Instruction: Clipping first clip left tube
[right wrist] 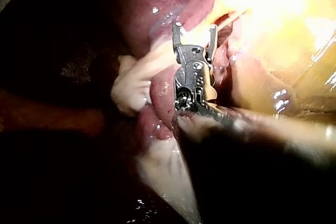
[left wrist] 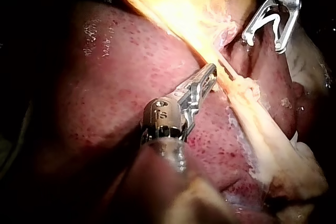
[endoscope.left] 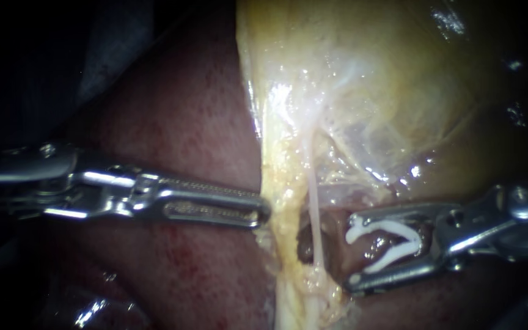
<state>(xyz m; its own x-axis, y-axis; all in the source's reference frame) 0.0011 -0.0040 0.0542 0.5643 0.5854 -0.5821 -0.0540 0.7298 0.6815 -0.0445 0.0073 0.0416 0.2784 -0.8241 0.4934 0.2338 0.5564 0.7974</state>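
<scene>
Right instrument [endoscope.left: 352, 252] jaws stood spread wide. Between them sat the white clip [endoscope.left: 392, 227], its two legs forming an open V with one leg lying against each jaw. Just ahead of the jaw tips ran the tube [endoscope.left: 315, 208], a thin, pale, taut thread. It lay outside the clip's mouth, untouched by it as far as I could tell.

I judged the step barely under way: the clip was loaded and aimed, but nothing was on the tube yet. What remained was to advance until the tube sat deep between the legs, then squeeze shut. Whether this thread was the task's left tube I could not settle from the endoscope view.

Beyond the tube, on its far side from my right instrument, hung a band of yellow tissue [endoscope.left: 282, 229], ragged-edged, wet and fatty-looking. My left instrument [endoscope.left: 263, 214] had its long, ridged jaws closed on that band's edge, which I judged was drawing it sideways to expose the tube.

Under both instruments lay the liver [endoscope.left: 178, 122], dark red, smooth and finely speckled. Above the right jaws spread the gallbladder [endoscope.left: 398, 79], a glossy, yellowish sac with filmy membranes trailing down toward the tube.
</scene>
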